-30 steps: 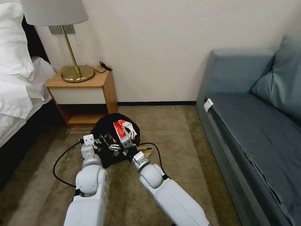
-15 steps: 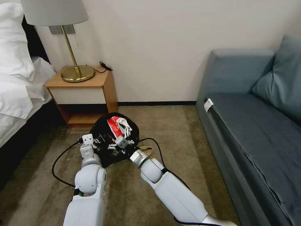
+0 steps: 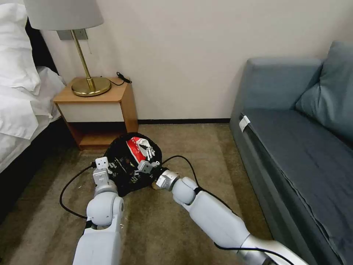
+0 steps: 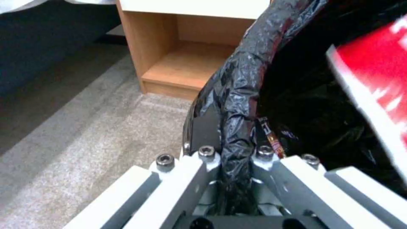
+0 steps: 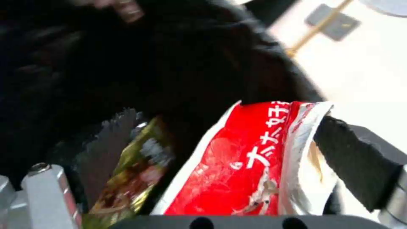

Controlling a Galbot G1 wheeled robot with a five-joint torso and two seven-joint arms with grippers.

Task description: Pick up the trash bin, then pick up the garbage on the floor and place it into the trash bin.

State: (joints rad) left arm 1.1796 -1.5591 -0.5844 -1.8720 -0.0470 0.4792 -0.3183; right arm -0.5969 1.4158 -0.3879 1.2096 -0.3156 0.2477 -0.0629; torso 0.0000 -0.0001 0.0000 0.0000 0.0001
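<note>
The left claw (image 4: 231, 178) is clamped on the bag-covered rim of the trash bin (image 3: 119, 173), at the bin's near-left side. The bin sits above the carpeted floor (image 3: 184, 228), just in front of the nightstand (image 3: 97, 110). The right claw (image 3: 152, 157) reaches over the bin's mouth, fingers spread, the red-and-white packet (image 5: 254, 159) lying against one finger over the black liner. Beside it inside lies a brown-yellow snack wrapper (image 5: 131, 171).

Bin liner: crinkly glossy black plastic bag (image 4: 237, 95)
Packet: shiny red-and-white plastic wrapper (image 5: 237, 162)
Floor: rough matt tan carpet (image 3: 206, 147)
</note>
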